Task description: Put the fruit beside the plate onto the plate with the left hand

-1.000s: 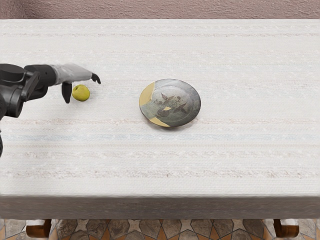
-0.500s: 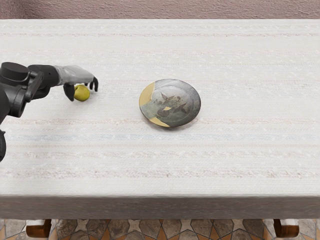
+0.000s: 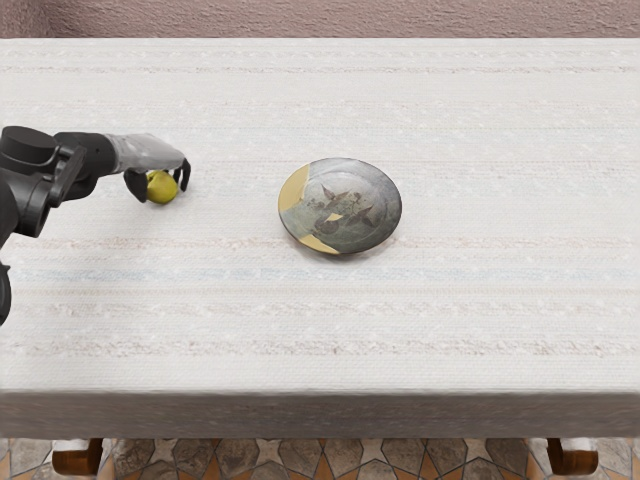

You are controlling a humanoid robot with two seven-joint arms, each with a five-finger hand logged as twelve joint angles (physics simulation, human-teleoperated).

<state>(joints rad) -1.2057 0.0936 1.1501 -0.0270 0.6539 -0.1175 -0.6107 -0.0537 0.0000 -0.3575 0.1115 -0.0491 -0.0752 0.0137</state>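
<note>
One long table [image 3: 450,320], draped in a white, faintly striped cloth, filled nearly the whole view. Its far edge met a brownish wall [image 3: 400,18] and its near edge dropped to a patterned tile floor [image 3: 320,460]. Most of the cloth lay bare. The right half, the near band and the far band all offered open room, as did the stretch between the fruit and the plate.

One dark grey and black left arm [image 3: 40,180] came in from the left edge at about mid-depth of the table. Its forearm lay nearly level and pointed right, with a pale grey wrist section leading into the hand.

One round, dark grey glazed plate [image 3: 340,206] with yellow patches on its left rim sat flat near the middle of the table, well clear of every edge.

The left hand [image 3: 152,160] was turned palm-down over the fruit. Its dark fingers [image 3: 183,176] curled down on the fruit's right side and the thumb on its left, pinching it between them.

One small, round, yellow-green fruit [image 3: 161,187] sat in that grip. It was left of the plate, well apart from it, and near the table's left end. Whether it rested on the cloth or hung just above it could not be told.
</note>
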